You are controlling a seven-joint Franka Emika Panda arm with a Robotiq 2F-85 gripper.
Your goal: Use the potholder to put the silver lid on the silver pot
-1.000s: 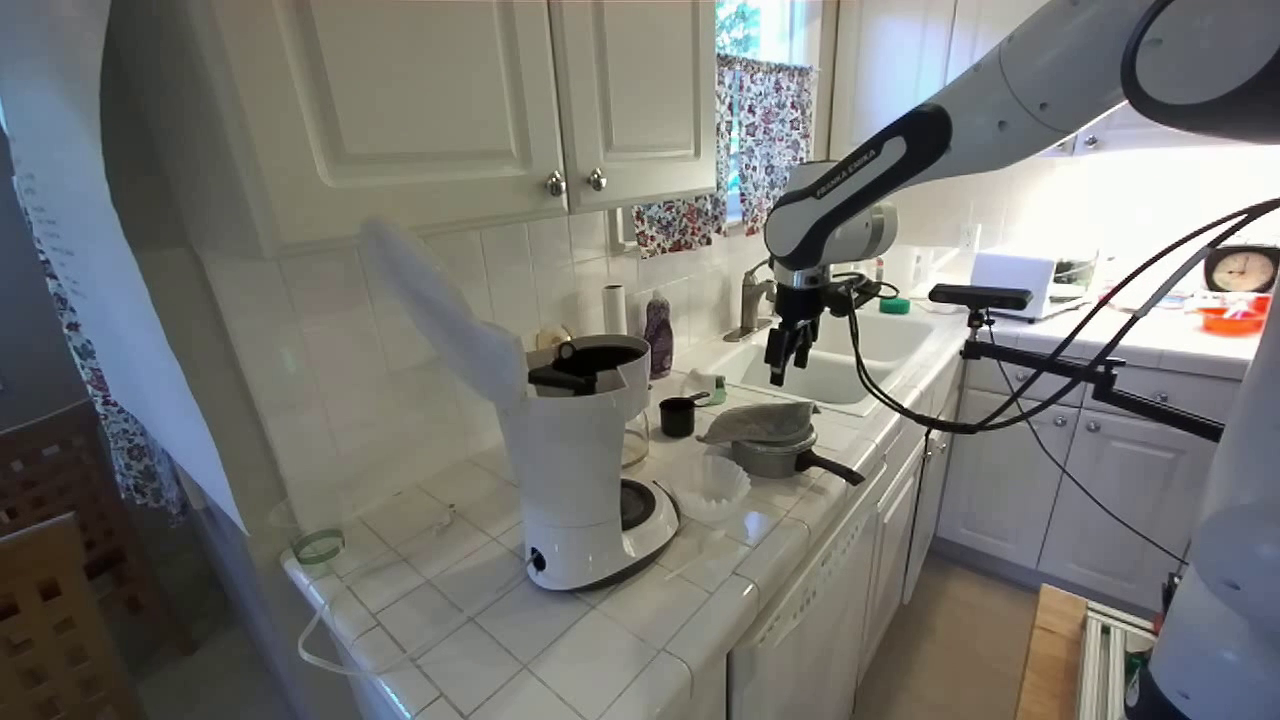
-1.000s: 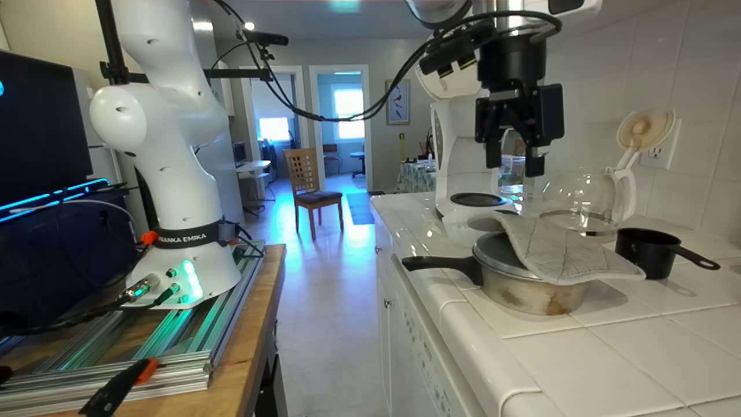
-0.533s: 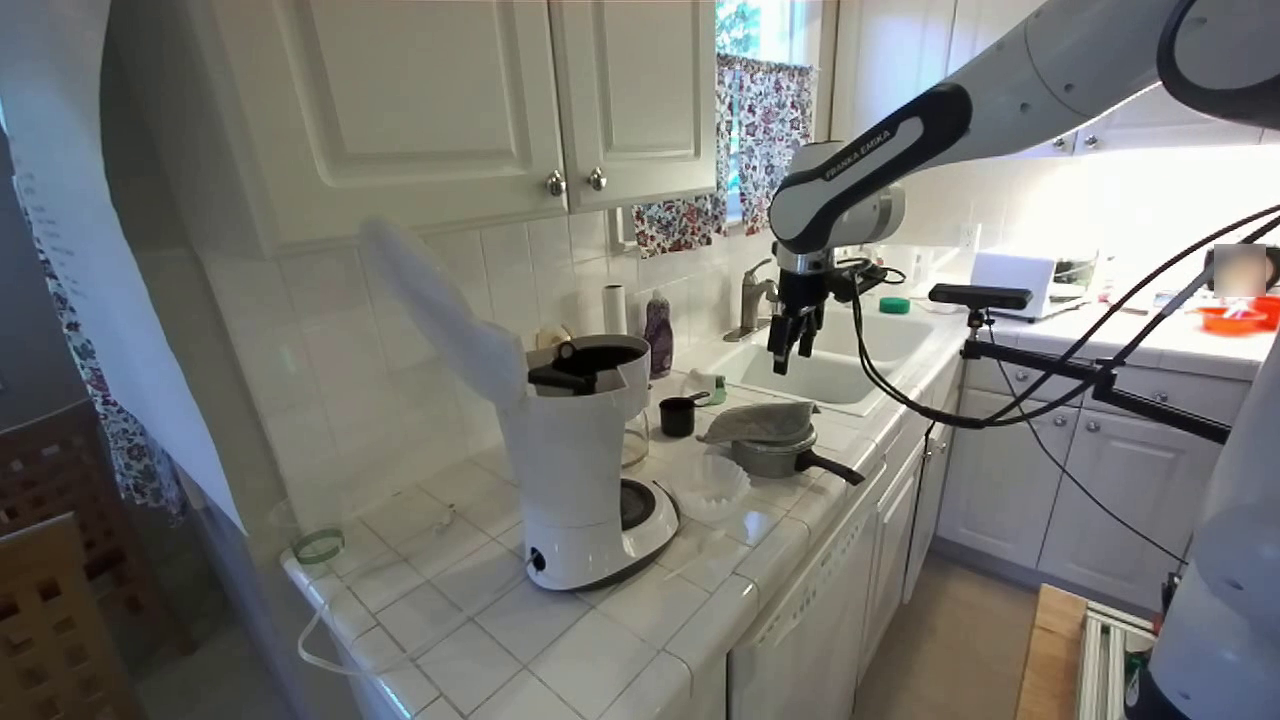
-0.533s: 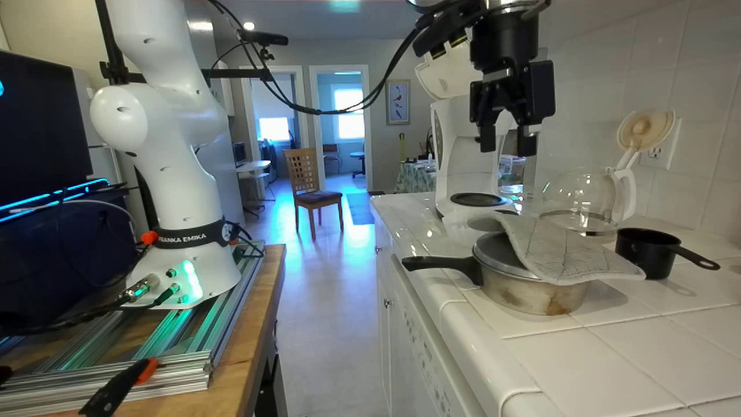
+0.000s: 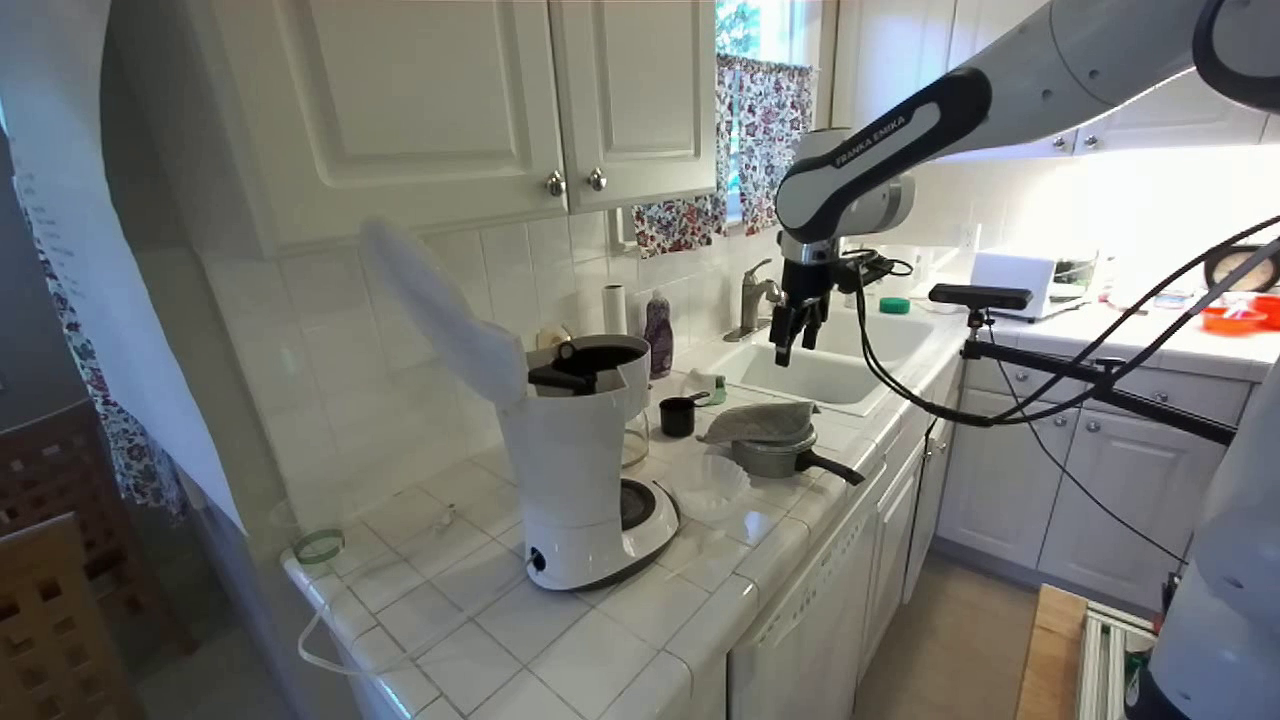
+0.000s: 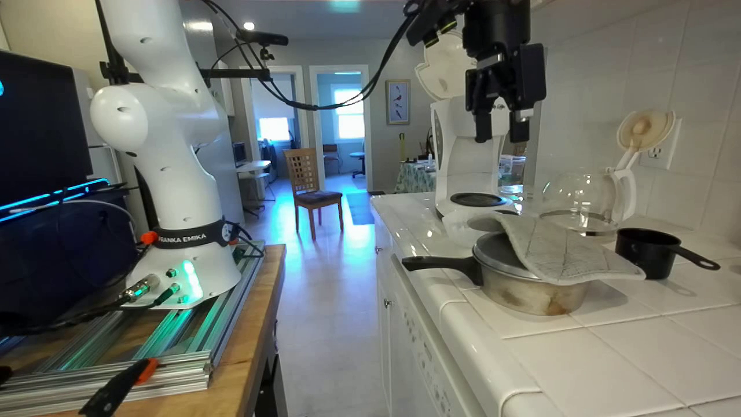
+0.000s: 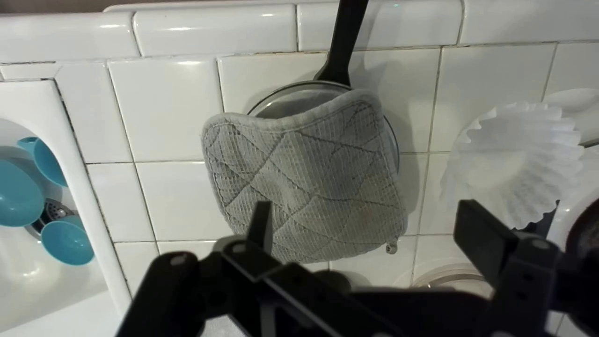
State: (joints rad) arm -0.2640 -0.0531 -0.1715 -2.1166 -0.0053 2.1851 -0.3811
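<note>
The silver pot (image 6: 524, 294) stands on the white tiled counter, its dark handle (image 7: 345, 42) toward the counter's front edge. The round silver lid (image 6: 499, 253) sits on top of the pot; its front part also shows in the wrist view (image 7: 292, 102). A grey quilted potholder (image 6: 570, 249) lies draped over the lid and hides most of it; it also shows in an exterior view (image 5: 765, 422) and the wrist view (image 7: 318, 182). My gripper (image 6: 501, 134) is open and empty, high above the pot and potholder. Its fingers (image 7: 365, 210) are apart, touching nothing.
A white coffee maker (image 5: 570, 490) stands beside the pot, with a paper filter (image 7: 510, 159) between them. A glass carafe (image 6: 582, 200) and a black measuring cup (image 6: 648, 255) stand toward the wall. The sink (image 7: 79, 140) holds teal cups (image 7: 18, 194).
My gripper has risen, moving up and away from the potholder, and stays open. The potholder, lid and pot have not moved.
</note>
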